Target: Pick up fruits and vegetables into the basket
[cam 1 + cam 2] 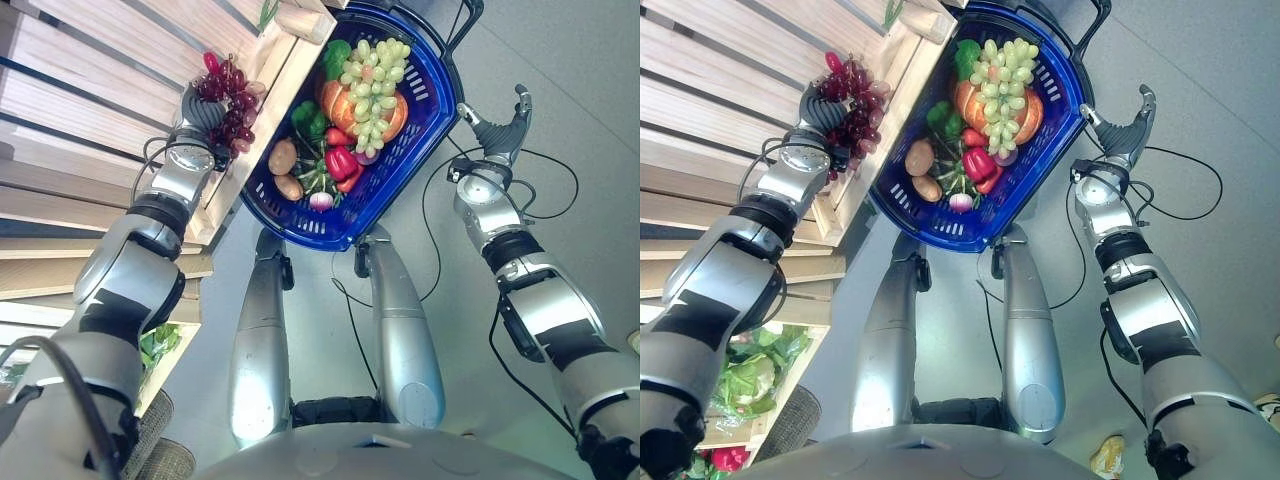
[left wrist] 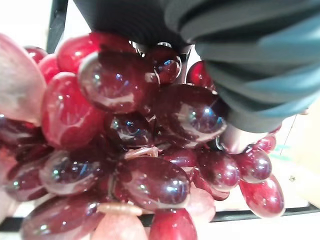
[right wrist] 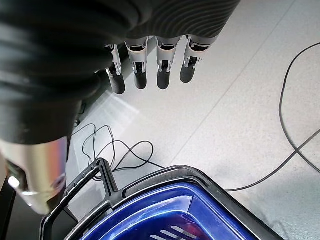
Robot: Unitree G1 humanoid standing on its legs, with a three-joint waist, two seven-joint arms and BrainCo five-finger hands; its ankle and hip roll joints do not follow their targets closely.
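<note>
My left hand (image 1: 198,112) is shut on a bunch of dark red grapes (image 1: 230,100) at the edge of the wooden shelf, just left of the basket; the grapes (image 2: 125,150) sit right against the hand in the left wrist view. The blue basket (image 1: 322,238) with a black handle (image 3: 90,182) holds green grapes (image 1: 372,85), a pumpkin (image 1: 338,104), a red pepper (image 1: 340,162), potatoes (image 1: 282,157) and a radish (image 1: 321,200). My right hand (image 1: 505,125) hangs open beside the basket's right side, its fingers (image 3: 163,75) straight and holding nothing.
Slatted wooden crates (image 1: 90,90) fill the left side, their edge (image 1: 285,70) touching the basket. A lower crate holds leafy greens (image 1: 750,375) and something red (image 1: 728,458). Grey floor (image 1: 590,90) lies to the right of the basket.
</note>
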